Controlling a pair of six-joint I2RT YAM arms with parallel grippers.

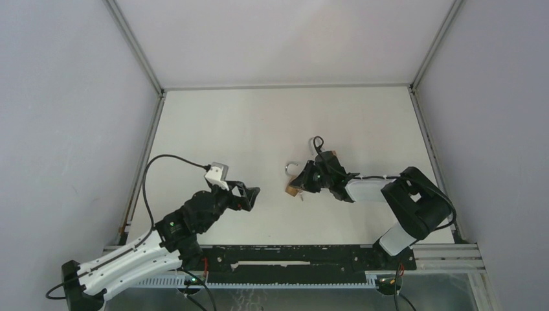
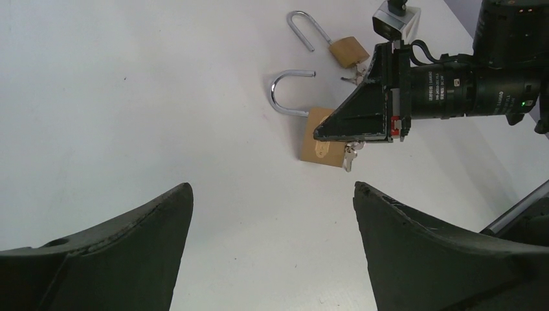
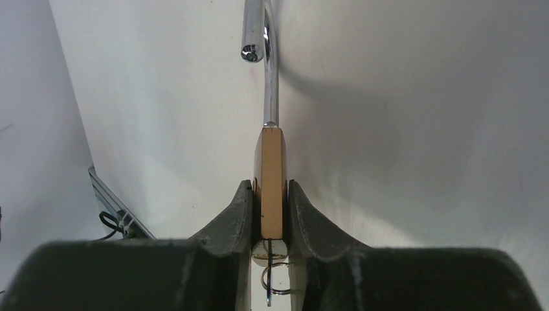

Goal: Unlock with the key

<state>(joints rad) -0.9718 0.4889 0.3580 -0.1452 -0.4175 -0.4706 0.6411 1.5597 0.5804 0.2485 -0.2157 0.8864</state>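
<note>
A brass padlock [image 3: 270, 168] sits clamped between my right gripper's [image 3: 270, 186] fingers, low over the white table. Its chrome shackle [image 3: 272, 78] is swung open, with its free end loose. A key on a wire ring [image 3: 270, 253] sticks in the bottom of the lock, between my fingers. The left wrist view shows the same lock [image 2: 317, 148], its open shackle [image 2: 285, 91], the key [image 2: 349, 157] and the right gripper [image 2: 356, 123] on it. From above, the lock [image 1: 294, 190] is left of the right gripper [image 1: 304, 183]. My left gripper [image 1: 252, 193] is open and empty, a short way left of the lock.
A second brass padlock [image 2: 348, 50] with an open shackle and keys beside it lies on the table just beyond the right gripper; it shows tan from above [image 1: 329, 156]. Metal frame rails [image 1: 155, 123] border the white table on both sides and at the back.
</note>
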